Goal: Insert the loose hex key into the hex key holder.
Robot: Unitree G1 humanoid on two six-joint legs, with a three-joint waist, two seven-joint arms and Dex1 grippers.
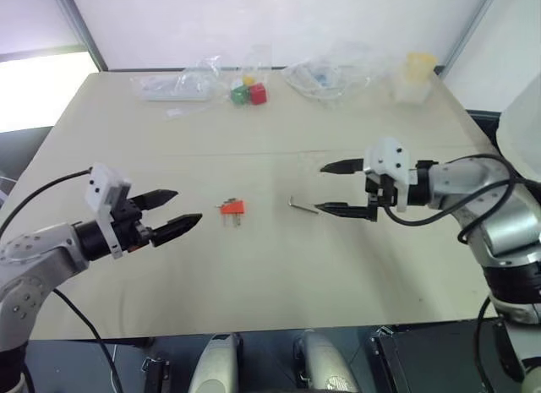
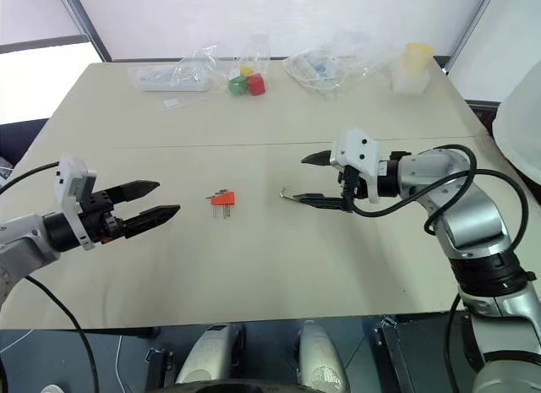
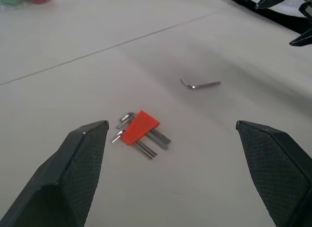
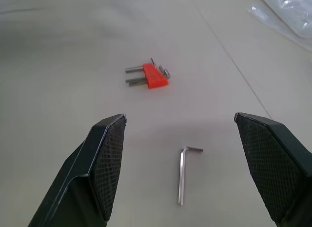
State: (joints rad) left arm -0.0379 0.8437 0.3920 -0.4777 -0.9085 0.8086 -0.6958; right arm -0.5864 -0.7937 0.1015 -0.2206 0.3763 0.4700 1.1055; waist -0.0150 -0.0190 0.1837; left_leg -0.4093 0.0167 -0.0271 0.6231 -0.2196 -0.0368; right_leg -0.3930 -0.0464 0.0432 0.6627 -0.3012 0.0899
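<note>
Right gripper (image 4: 178, 134) wrist view reveals loose hex key's (image 4: 183, 172) L-bend.

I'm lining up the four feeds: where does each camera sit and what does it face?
Head eyes: forward and down over the table; both arms show.
Left wrist: along the open left gripper, at the hex key holder.
Right wrist: along the open right gripper, over the loose hex key.
Both wrist views share holder and key.
</note>
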